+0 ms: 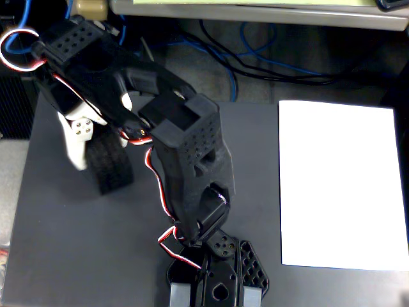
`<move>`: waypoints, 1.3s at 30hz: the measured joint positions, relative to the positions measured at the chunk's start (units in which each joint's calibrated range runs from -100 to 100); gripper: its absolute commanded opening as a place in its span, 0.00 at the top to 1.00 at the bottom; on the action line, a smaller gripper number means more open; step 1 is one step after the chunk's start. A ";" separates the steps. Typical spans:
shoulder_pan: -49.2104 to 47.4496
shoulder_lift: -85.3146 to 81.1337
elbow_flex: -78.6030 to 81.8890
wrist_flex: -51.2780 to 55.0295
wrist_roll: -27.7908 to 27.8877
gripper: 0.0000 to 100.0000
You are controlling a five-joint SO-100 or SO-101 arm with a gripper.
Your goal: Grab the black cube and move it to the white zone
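- Fixed view: the elongated matte black foam cube [113, 165] stands on the dark grey mat [77, 243], near the mat's left edge and toward its far left corner.
- Its long axis runs about from the far edge to the near edge of the mat.
- The claw [96, 148] sits right at the cube; its white plastic finger [78, 142] lies against the cube's left side, and the black body hides the other finger.
- I cannot tell if the claw squeezes the cube or only stands around it.
- The white rectangular paper zone [342, 185] lies at the mat's right edge, well apart from the cube.
- The glossy black plastic arm [192, 160] reaches from its base [217, 281] at the near edge, leaning far and left over the mat.
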 measured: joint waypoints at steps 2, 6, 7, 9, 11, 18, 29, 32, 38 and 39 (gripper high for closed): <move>-0.07 1.25 -0.46 0.17 0.00 0.96; -0.07 4.91 -3.47 0.68 0.31 0.99; -0.07 4.91 -3.66 0.77 0.37 0.99; -0.07 4.99 -3.84 0.77 -0.84 0.99; -0.15 4.83 -6.31 2.48 -3.88 0.99; 0.37 -11.24 -11.43 10.01 -11.12 0.99; 32.13 -20.72 -11.43 10.53 -12.90 0.99; 42.61 -20.72 -11.43 10.53 -12.90 0.99; 57.46 -20.72 -11.43 2.91 -12.90 0.99; 58.57 -20.72 -11.43 2.91 -12.90 0.99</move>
